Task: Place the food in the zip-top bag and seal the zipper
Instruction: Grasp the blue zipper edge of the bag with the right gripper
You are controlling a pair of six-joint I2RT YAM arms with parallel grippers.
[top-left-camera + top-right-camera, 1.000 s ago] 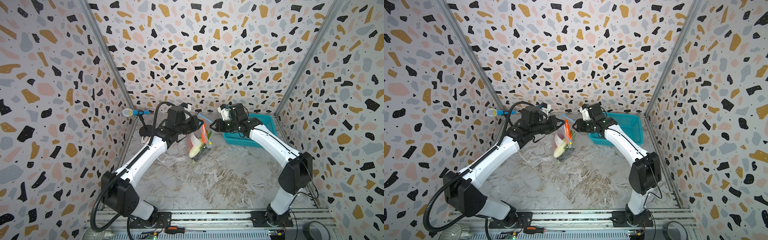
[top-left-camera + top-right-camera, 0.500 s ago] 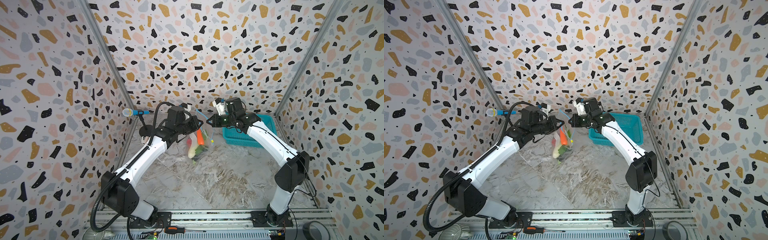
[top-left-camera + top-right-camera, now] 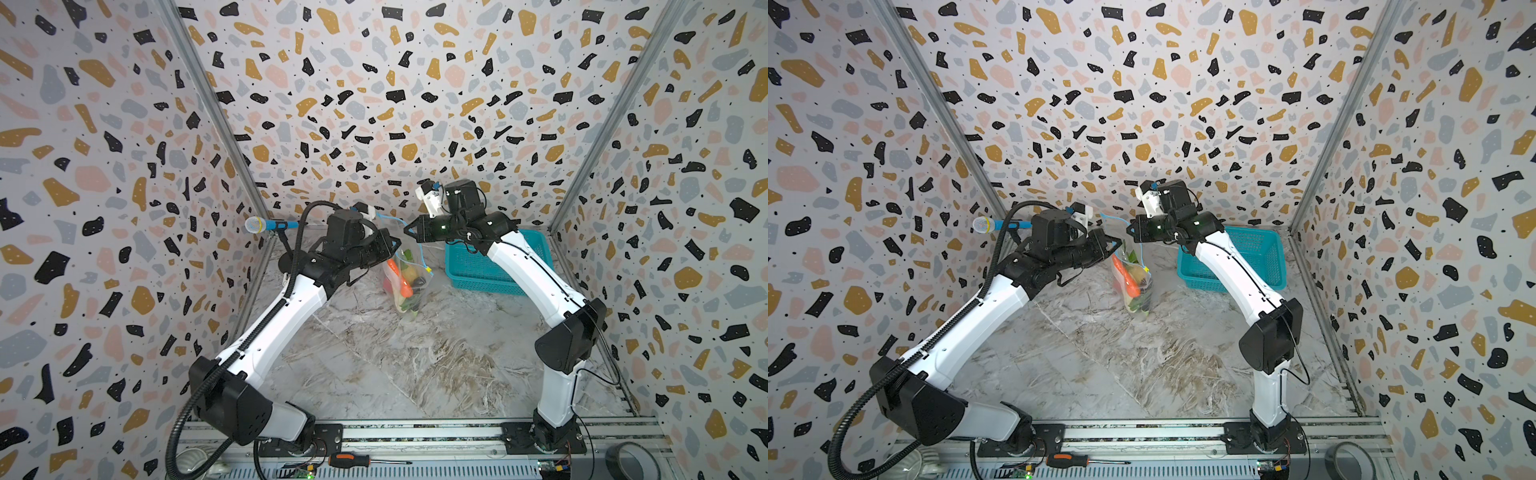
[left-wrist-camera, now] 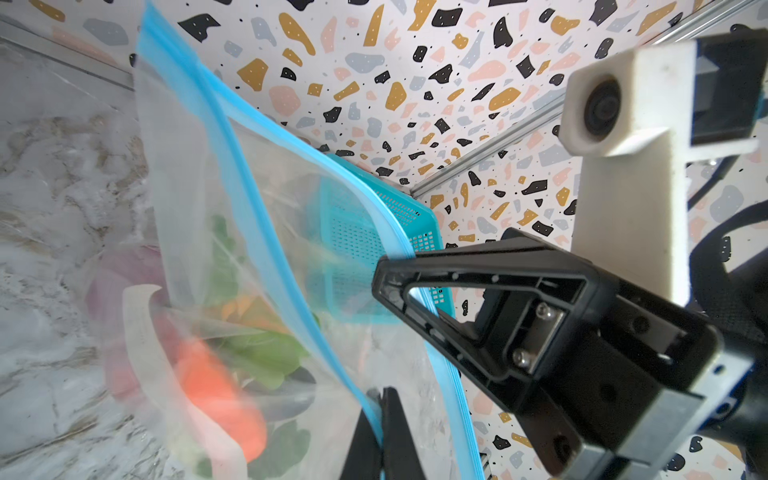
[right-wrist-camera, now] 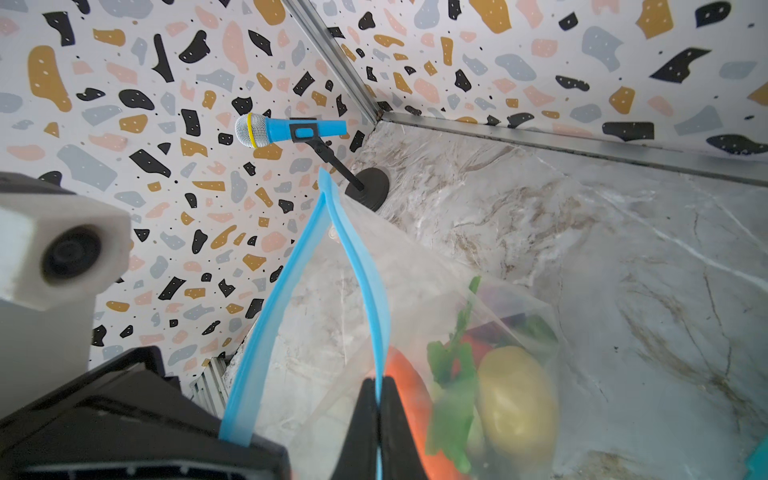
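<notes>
Left pincer (image 3: 392, 246) and right pincer (image 3: 410, 231) each clamp one zipper (image 4: 232, 137) lip. The bag (image 3: 405, 286) hangs between them at the table's (image 3: 415, 374) 12 o'clock, food (image 5: 515, 395) inside. If one lip slips, the bag could tip and spill.

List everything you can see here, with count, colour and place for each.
zip-top bag: 1, clear, held up mid-back between the arms, mouth open
zipper: 1, light blue, along the bag's mouth, its two strips apart
food: several pieces, orange, yellow, green, purple and dark, inside the bag
basket: 1, teal mesh, back right on the table
toy microphone: 1, blue with a grey head, on a black stand, back left corner
screwdriver: 1, orange and black handle, on the front rail
tape roll: 1, dark grey, front right corner
table: 1, grey-white marble pattern
left jaws: 1 pair, black, shut on one zipper strip
right jaws: 1 pair, black, shut on the opposite strip
</notes>
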